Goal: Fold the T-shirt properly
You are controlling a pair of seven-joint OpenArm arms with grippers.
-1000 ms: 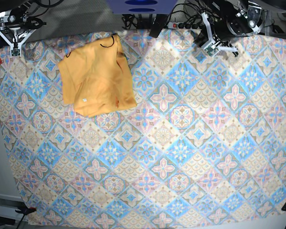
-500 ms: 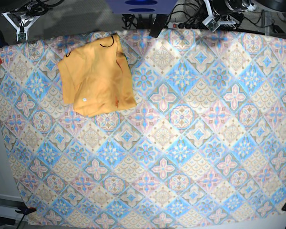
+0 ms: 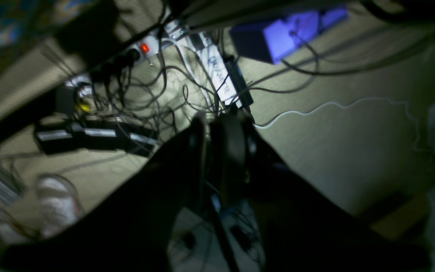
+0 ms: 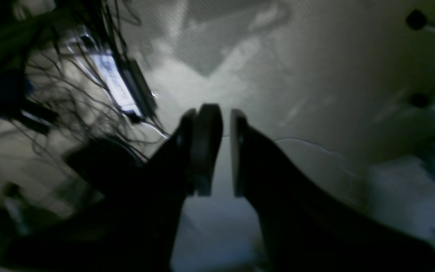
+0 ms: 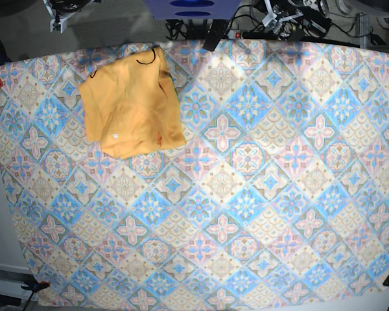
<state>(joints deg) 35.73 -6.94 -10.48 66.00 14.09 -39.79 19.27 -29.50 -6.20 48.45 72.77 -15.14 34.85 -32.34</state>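
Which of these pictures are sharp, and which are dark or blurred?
Base view: bright, even light, sharp; the T-shirt and the tablecloth show clearly. Left wrist view: dim and blurred, the left end effector a dark silhouette over a tangle of cables. Right wrist view: also dim and soft, the right end effector black against a pale floor.

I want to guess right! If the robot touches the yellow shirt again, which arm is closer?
Probably the right arm. The shirt lies folded at the table's far corner on that arm's side, and the right gripper is beyond that edge. The left gripper is far across the tablecloth.
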